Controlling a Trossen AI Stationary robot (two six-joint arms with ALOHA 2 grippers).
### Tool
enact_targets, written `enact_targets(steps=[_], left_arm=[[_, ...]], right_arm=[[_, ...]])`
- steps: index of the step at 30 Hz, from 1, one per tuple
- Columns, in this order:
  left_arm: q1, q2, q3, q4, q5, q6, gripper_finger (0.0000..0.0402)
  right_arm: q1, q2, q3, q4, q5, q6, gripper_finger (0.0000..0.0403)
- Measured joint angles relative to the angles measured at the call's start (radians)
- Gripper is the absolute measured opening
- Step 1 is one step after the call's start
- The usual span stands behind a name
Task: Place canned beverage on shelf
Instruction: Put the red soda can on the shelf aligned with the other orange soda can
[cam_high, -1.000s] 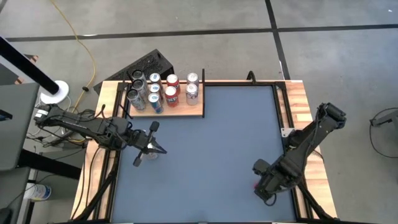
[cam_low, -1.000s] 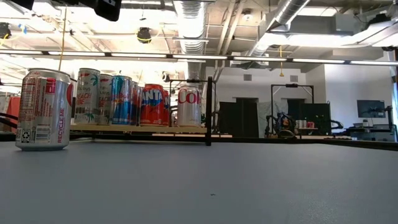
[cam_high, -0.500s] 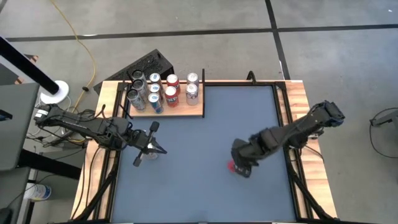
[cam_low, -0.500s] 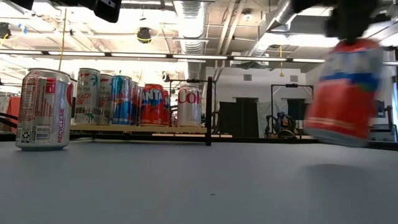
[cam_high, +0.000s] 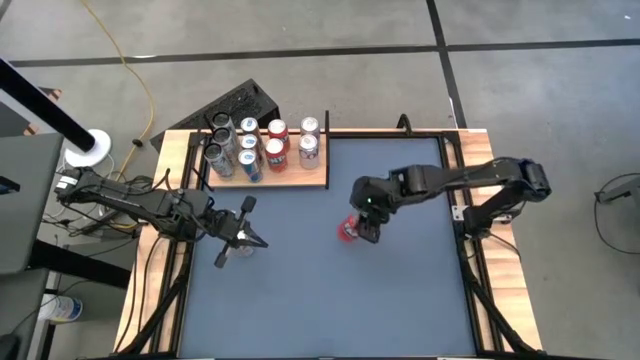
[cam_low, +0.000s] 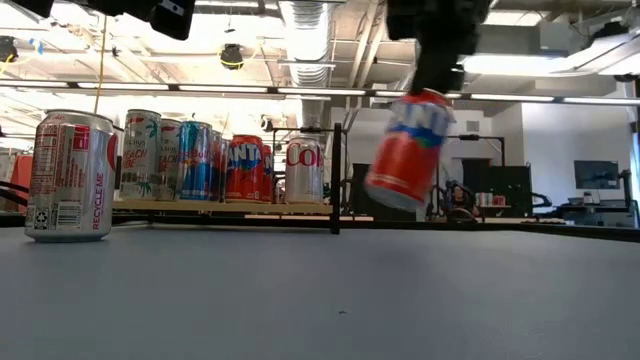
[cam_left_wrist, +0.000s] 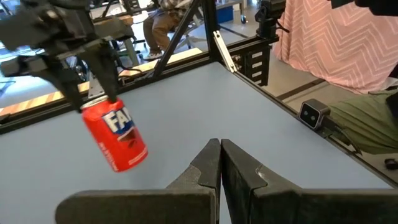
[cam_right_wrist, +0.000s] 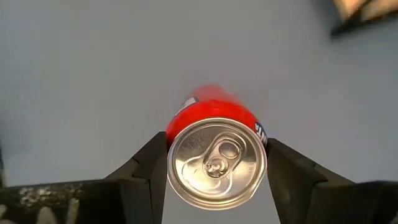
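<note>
The left gripper (cam_high: 240, 238) sits pinched shut and empty near the table's (cam_high: 400, 300) left edge, close by a silver can (cam_low: 68, 176) standing on the blue top. The shelf (cam_high: 318, 183) at the far left corner already carries cans two or three deep (cam_high: 258, 145), leaving bare board only at its near right end. The right gripper (cam_high: 365, 218) clamps the red can (cam_high: 348, 231) by its top rim over the middle of the table, and the can hangs tilted. Risks as I judge them: a rim-only grip could let it swing or slip, and a tilted base could catch the shelf edge, tip over, or knock the neighbouring cans
</note>
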Motion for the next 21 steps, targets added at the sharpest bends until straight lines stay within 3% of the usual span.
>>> enact_targets(steps=[10, 21], left_arm=[[0.000, 0.000, 0.000, -0.037, -0.047, 0.001, 0.0000], [0.000, 0.000, 0.000, -0.043, -0.061, -0.008, 0.0000]], right_arm=[[-0.104, 0.042, 0.003, 0.098, -0.050, -0.157, 0.0207], [-0.057, 0.310, 0.209, 0.030, -0.028, -0.337, 0.0179]])
